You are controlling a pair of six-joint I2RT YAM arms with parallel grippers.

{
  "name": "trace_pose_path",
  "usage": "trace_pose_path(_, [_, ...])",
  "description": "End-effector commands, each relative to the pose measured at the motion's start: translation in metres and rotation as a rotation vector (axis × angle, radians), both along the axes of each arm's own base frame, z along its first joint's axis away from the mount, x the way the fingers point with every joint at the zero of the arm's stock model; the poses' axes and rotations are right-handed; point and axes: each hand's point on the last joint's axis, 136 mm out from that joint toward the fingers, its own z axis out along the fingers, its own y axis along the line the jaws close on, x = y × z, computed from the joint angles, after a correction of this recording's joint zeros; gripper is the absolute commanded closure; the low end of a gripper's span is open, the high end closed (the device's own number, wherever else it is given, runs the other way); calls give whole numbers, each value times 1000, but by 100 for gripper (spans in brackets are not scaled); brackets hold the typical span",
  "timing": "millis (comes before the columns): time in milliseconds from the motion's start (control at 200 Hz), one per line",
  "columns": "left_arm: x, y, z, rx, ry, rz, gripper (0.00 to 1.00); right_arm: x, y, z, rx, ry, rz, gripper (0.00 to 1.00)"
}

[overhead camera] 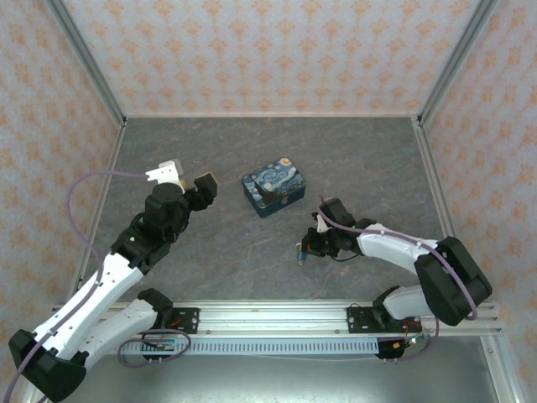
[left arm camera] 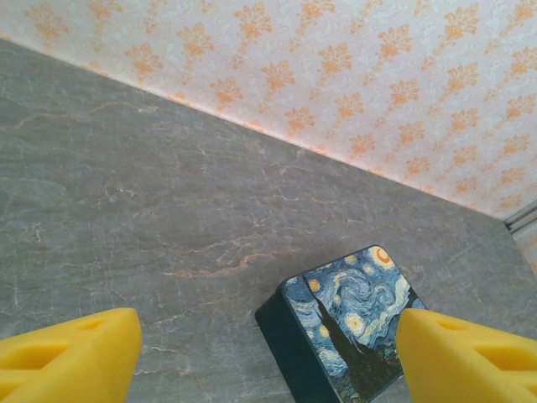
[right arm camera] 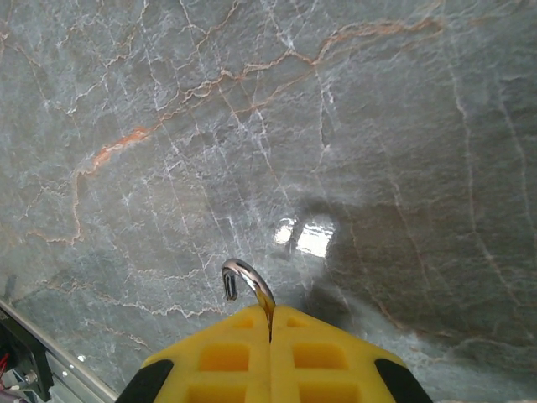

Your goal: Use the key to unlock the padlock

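- Right gripper (right arm camera: 270,317) is clenched on the padlock (overhead camera: 303,252), fingers pressed together.
- The shackle (right arm camera: 245,281) curls out from between the tips.
- The padlock sits low over the table (overhead camera: 369,159), near and right of the box (overhead camera: 273,185).
- Left gripper (overhead camera: 186,179) is spread wide and holds nothing, left of the box.

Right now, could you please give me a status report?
Left pincer open, facing box. Right pincer shut on padlock, shackle sticking out. Box clear of it.
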Motion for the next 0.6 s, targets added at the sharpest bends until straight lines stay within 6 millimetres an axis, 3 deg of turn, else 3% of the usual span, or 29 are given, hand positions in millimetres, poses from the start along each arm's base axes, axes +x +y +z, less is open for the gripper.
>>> trace_pose_path(0, [-1, 5, -1, 42, -12, 20, 20, 10, 10, 7, 25, -18, -1, 96])
trace_pose_path(280, [-2, 6, 4, 42, -21, 21, 20, 13, 9, 13, 9, -46, 17, 77])
trace_pose_path(596, [-6, 13, 23, 41, -66, 39, 20, 25, -19, 45, -128, -231, 24, 64])
